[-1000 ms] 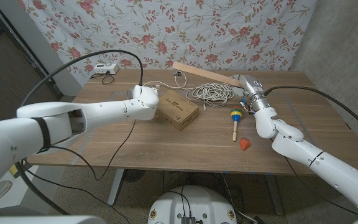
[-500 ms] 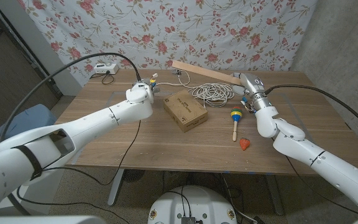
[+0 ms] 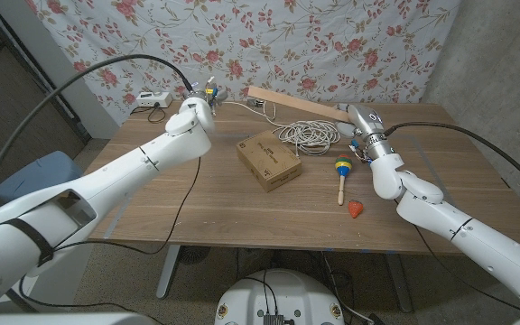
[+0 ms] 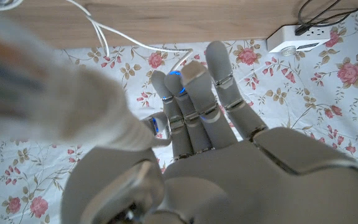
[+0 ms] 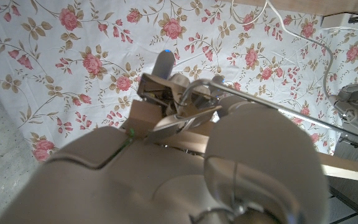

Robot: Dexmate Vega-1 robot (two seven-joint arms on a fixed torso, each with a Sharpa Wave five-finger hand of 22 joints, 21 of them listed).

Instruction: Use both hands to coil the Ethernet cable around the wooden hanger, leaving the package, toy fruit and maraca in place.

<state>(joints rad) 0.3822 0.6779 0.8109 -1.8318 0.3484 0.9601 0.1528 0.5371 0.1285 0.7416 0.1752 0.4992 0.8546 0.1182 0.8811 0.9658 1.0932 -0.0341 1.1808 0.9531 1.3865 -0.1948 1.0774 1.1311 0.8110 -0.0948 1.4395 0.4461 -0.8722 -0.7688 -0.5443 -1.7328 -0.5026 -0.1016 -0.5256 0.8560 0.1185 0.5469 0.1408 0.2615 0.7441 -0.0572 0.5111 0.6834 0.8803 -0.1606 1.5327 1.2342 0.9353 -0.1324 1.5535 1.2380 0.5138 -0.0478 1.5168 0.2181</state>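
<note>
the left hand is hanging at the table's far edge, its fingers closed on a small yellow-and-blue thing. the cable is lying coiled well to its right, just before the hanger. the right hand is gripping the hanger's near end; its fingers are mostly hidden behind its own back and wrist.

White Ethernet cable coiled beside tilted wooden hanger.
</note>
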